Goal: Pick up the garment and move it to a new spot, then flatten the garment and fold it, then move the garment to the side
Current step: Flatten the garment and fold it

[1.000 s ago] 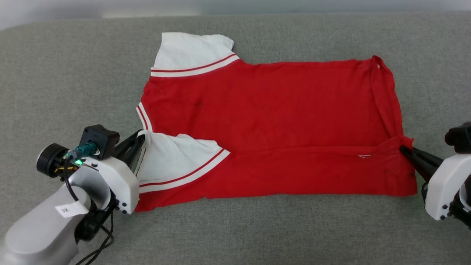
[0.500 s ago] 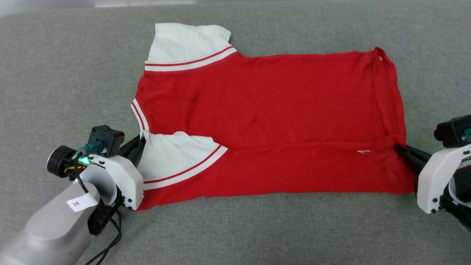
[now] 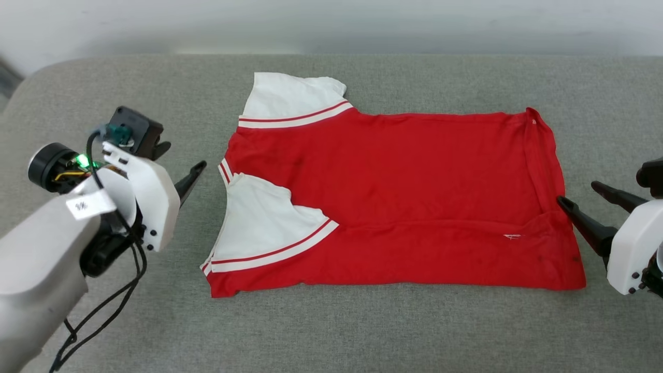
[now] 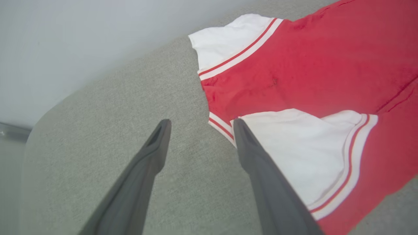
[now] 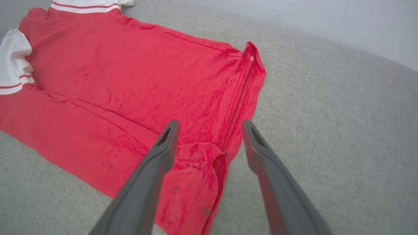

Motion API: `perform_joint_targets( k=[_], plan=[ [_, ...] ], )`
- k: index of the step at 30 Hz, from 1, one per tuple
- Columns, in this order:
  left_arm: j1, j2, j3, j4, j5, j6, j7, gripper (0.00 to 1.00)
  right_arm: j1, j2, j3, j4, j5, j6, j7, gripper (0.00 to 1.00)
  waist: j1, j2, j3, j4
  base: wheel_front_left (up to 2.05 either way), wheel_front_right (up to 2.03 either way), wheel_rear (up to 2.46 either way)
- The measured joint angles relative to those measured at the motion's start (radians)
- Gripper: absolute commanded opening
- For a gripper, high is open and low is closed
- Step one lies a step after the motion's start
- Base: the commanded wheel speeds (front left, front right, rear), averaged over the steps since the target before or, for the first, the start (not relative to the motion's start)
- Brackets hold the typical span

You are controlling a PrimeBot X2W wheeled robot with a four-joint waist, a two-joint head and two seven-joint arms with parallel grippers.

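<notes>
The garment (image 3: 393, 171) lies flat at the middle of the worktop (image 3: 362, 326), collar end toward 9 o'clock and hem (image 3: 544, 155) toward 3 o'clock. It is soft red knit, a little creased, roughly a long rectangle. Its 6 o'clock side is folded up over the body, leaving a straight crease along the length. The near sleeve (image 3: 259, 217), white with red-and-white striped trim, lies on top of that fold. The far sleeve (image 3: 290, 96) sticks out toward 11 o'clock. A narrow striped collar band shows at the 9 o'clock edge. The hem has a doubled, stitched ridge.

My left pincer (image 4: 200, 123) sits at 9 o'clock of the garment, just off the collar, spread wide and holding nothing. My right pincer (image 3: 579, 191) sits at 3 o'clock, also wide and empty. Its nearer finger tip is at the hem's edge; I cannot tell if it touches. The fingers are dark, matte and tapered, rising from smooth white shells.

The worktop is covered in coarse grey woven cloth, with a rounded corner at 10 o'clock. A plain pale wall (image 3: 331, 26) runs behind at 12 o'clock.
</notes>
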Motion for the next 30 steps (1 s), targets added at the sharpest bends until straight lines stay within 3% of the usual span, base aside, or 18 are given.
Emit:
perform_joint_targets(
  k=[10, 18, 27, 29, 30],
  plan=[
    [-0.043, 0.053, -0.065, -0.096, -0.211, -0.049, 0.487, 1.0, 0.038, 0.027, -0.018, -0.034, -0.01, 0.0, 0.063, 1.0, 0.0, 0.0, -0.02, -0.011, 0.0, 0.0, 0.0],
    [0.017, 0.034, -0.127, -0.054, -0.269, -0.051, 0.608, 1.0, 0.034, 0.036, -0.012, -0.048, 0.007, 0.0, 0.133, 1.0, 0.0, 0.0, 0.011, -0.04, 0.0, 0.0, 0.0],
    [0.04, -0.003, -0.149, 0.033, -0.282, -0.067, 0.607, 1.0, 0.004, 0.054, 0.012, -0.045, 0.006, 0.0, 0.152, 1.0, -0.0002, 0.0, 0.041, -0.068, 0.0, 0.0, 0.0],
    [0.04, -0.008, -0.153, 0.045, -0.283, -0.072, 0.6, 0.0, -0.009, 0.052, 0.017, -0.044, 0.006, 0.0, 0.156, 1.0, -0.0001, 0.0, 0.036, -0.07, 0.0, 0.0, 0.0],
    [0.042, -0.009, -0.156, 0.049, -0.283, -0.073, 0.599, 0.0, -0.016, 0.047, 0.018, -0.047, 0.006, 0.0, 0.16, 1.0, -0.0001, 0.0, 0.032, -0.069, 0.0, 0.0, 0.0]
  ],
)
